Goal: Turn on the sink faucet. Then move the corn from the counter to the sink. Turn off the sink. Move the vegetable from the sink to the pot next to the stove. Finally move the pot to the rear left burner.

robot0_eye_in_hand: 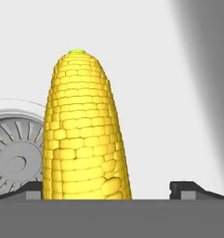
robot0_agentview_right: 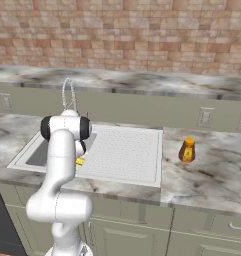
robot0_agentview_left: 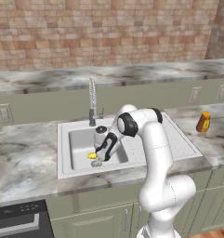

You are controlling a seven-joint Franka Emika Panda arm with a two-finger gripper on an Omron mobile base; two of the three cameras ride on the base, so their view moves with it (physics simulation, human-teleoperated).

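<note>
Gripper (robot0_agentview_left: pixel 96 162) down in sink (robot0_agentview_left: pixel 81 165) basin, jaws spread wide, holding nothing. Corn (robot0_eye_in_hand: pixel 83 135) lies on basin floor between fingertips (robot0_eye_in_hand: pixel 190 189), just beside drain (robot0_eye_in_hand: pixel 13 155). Faucet (robot0_agentview_left: pixel 92 100) behind basin. Bottle (robot0_agentview_left: pixel 203 122) on counter, well apart.

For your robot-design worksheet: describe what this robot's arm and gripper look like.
The white, rounded, glossy arm has tube-like links with black bands at its joints. Its white hand carries a dark two-finger gripper with small black fingertips. No cables or markings are visible.
</note>
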